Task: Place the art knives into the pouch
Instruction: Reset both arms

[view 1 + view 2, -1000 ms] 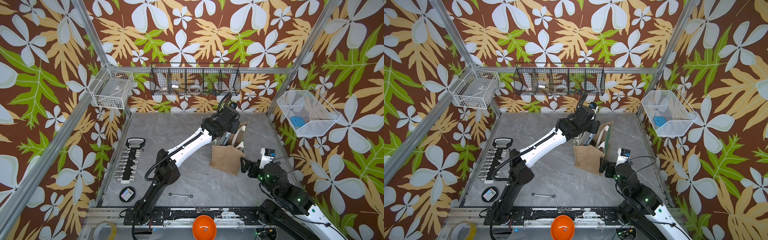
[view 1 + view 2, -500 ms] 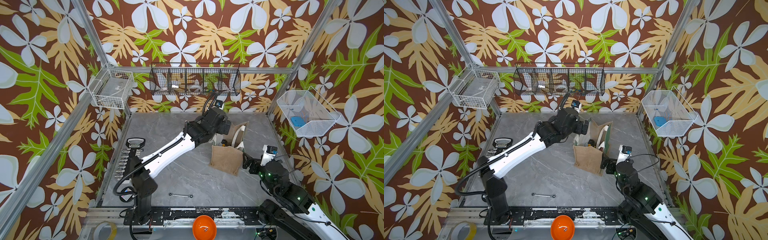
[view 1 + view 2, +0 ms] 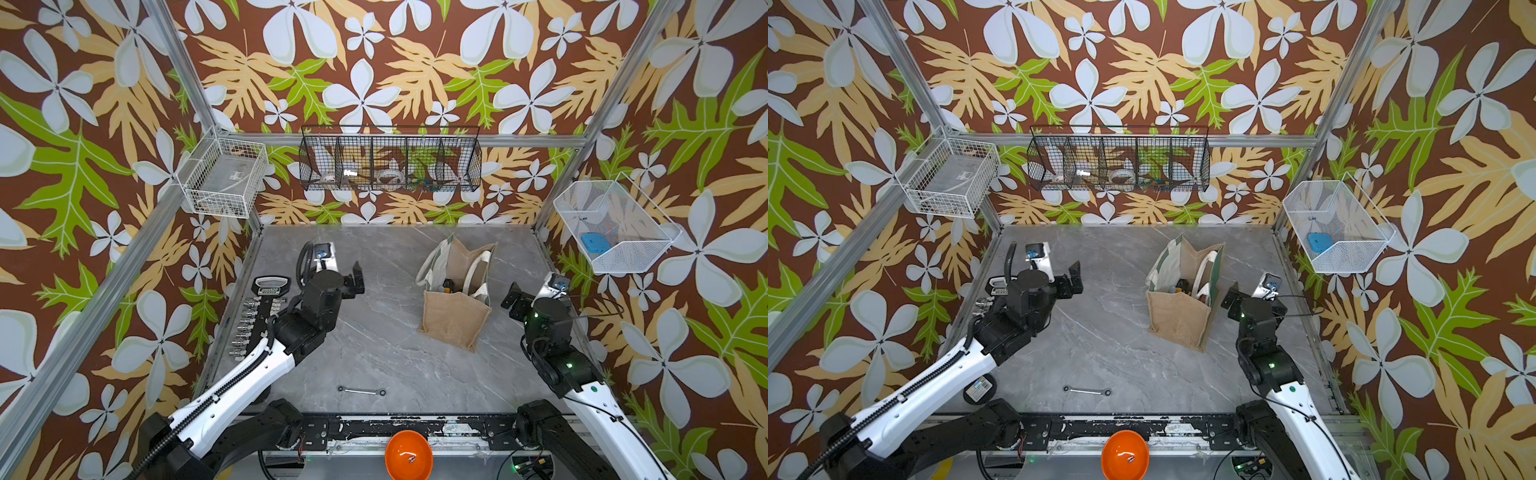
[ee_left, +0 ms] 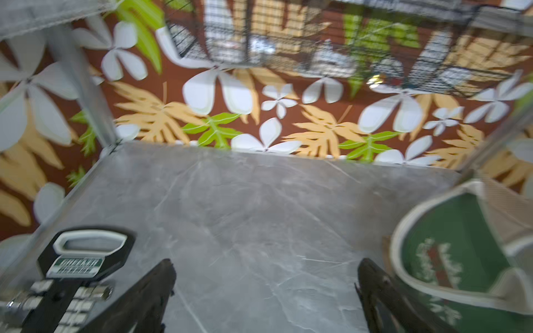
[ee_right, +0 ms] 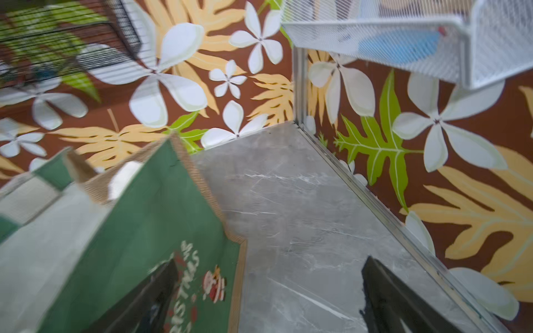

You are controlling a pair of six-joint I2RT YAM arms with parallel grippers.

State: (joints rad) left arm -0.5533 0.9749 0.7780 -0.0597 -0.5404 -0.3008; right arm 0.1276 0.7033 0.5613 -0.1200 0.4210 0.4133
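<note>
Tan jute pouch (image 3: 453, 326) with its green Christmas panel stands upright, mouth open. Over to the left gripper (image 4: 265, 268): well apart from it, jaws spread, empty. And the right gripper (image 5: 269, 263) sits just beside it, likewise spread.

Tabletop (image 3: 374, 357): grey marble pattern with pale veining. Walls (image 3: 365, 83): brown ground printed with white flowers and tan and green leaves. Pouch (image 3: 453, 324): tan jute. Front panel (image 5: 138, 230): green, with white lettering and a red-and-white Santa figure. Rope handles (image 3: 1205, 268): white. Rear wire basket (image 3: 390, 160): black. Side wire basket (image 3: 224, 183) and mesh basket (image 3: 615, 232): white, with a blue item (image 3: 595, 243) inside the latter. Socket rail (image 3: 266, 307): black with a green label. Bowl (image 3: 408, 455): orange.
</note>
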